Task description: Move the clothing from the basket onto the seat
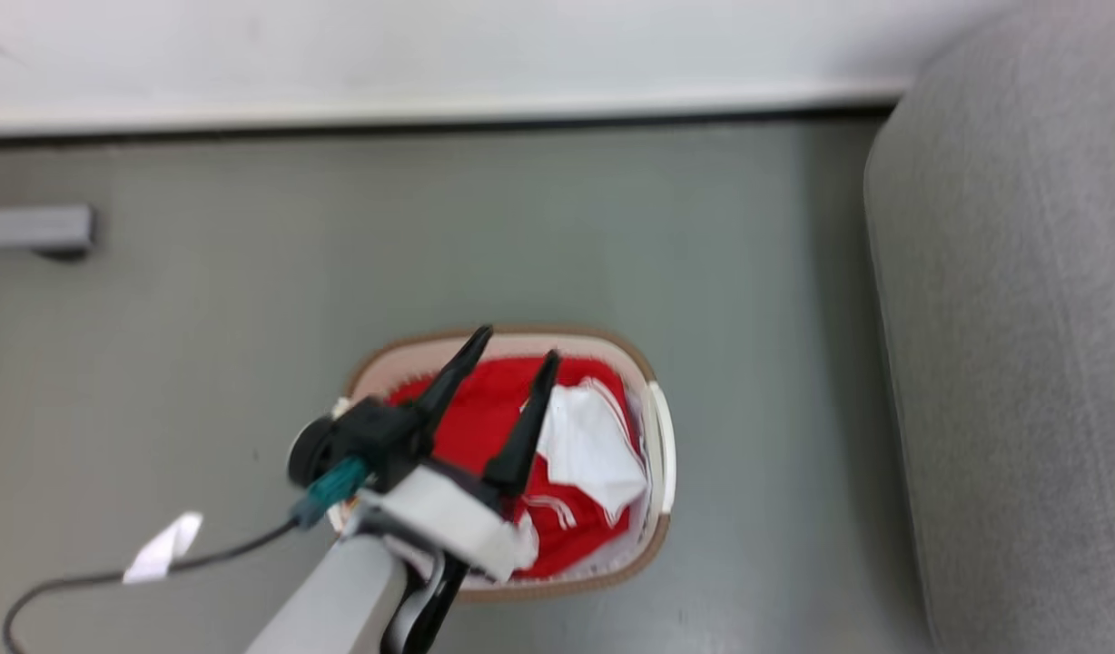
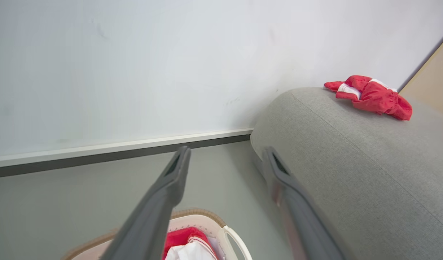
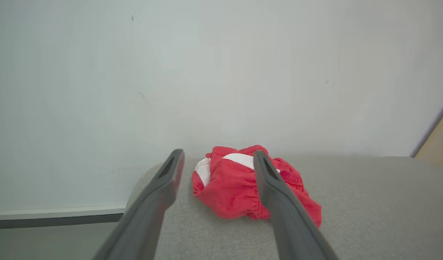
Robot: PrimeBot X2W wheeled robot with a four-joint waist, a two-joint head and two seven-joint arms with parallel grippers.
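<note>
While the left gripper (image 1: 516, 345) is held wide over the basket (image 1: 664, 447), lower centre, its clothing (image 1: 485, 404) must be reached and pinched.

- The grey floor (image 1: 612, 227) carries the basket (image 1: 662, 445) and the seat (image 1: 1021, 318).
- The basket holds red-and-white clothing (image 1: 489, 413).
- One crumpled red garment (image 2: 373, 95) lies on the seat.

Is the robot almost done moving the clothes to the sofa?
Not yet. Done: one crumpled red-and-white garment lies on the light grey fabric sofa. In hand: nothing; the left gripper is open above the cream plastic basket, and the right gripper is open too. Left: the red and white clothes in the basket.
</note>
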